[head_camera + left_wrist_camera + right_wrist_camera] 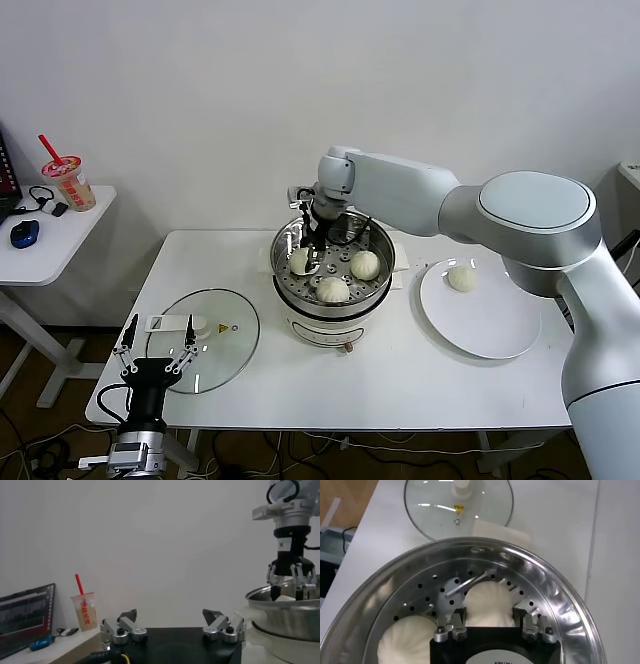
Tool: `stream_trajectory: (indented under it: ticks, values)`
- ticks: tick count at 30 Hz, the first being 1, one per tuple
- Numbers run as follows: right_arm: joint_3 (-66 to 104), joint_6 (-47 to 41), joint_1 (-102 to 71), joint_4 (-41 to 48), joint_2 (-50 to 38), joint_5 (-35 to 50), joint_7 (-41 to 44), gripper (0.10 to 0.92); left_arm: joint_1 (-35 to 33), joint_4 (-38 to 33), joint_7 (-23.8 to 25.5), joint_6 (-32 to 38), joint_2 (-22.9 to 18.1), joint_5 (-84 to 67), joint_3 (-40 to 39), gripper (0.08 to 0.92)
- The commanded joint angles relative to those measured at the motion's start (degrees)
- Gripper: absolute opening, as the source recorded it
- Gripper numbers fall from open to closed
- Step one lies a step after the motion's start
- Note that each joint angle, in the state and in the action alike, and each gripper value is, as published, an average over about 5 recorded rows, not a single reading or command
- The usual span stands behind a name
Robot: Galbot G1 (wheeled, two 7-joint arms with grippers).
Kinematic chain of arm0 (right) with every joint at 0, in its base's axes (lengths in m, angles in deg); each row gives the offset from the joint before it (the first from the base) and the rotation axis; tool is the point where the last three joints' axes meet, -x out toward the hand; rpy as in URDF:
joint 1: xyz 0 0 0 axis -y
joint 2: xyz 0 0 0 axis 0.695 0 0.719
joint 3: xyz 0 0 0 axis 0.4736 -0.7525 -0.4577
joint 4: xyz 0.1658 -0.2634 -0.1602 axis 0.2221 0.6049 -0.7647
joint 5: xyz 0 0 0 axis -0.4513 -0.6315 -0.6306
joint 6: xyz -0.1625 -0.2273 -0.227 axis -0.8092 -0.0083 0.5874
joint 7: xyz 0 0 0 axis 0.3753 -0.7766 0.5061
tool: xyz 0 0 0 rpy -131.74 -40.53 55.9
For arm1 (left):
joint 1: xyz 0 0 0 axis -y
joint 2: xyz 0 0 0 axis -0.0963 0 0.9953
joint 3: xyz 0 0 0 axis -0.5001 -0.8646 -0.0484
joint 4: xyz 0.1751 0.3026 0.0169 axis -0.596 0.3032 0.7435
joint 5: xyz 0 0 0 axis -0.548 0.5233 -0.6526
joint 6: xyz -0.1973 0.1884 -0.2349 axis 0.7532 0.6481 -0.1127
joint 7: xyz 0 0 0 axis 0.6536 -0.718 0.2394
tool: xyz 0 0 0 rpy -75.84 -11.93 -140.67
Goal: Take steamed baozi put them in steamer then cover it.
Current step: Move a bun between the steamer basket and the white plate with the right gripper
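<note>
The steamer stands mid-table with three steamed baozi on its perforated tray. Two lie free. My right gripper reaches down inside over the third. In the right wrist view that gripper is shut on this baozi, one finger against each side, while another baozi lies beside it on the steamer tray. One more baozi rests on the white plate. My left gripper hangs open at the table's front left edge, by the glass lid.
The glass lid lies flat on the table, left of the steamer. A small side table at far left holds a drink cup with a red straw and a mouse. The wall is close behind.
</note>
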Motion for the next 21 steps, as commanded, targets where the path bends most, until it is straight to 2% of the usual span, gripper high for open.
stream_trajectory:
  ticks: [1, 12, 21]
  values:
    - [-0.9, -0.5, 6.4, -7.3, -4.4, 3.4, -0.4, 0.613, 0.1, 0.2, 0.0, -0.1, 0.0, 0.1, -0.1, 0.823]
    - [-9.3, -0.7, 19.4, -20.1, -18.8, 8.3, -0.2, 0.616, -0.1, 0.7, 0.1, -0.5, 0.1, 0.3, -0.1, 0.823]
    - [-14.0, -0.5, 21.3, -25.1, -33.4, 1.7, 0.2, 0.617, -0.4, 0.5, 0.4, -1.4, 0.0, 1.1, -0.8, 0.823]
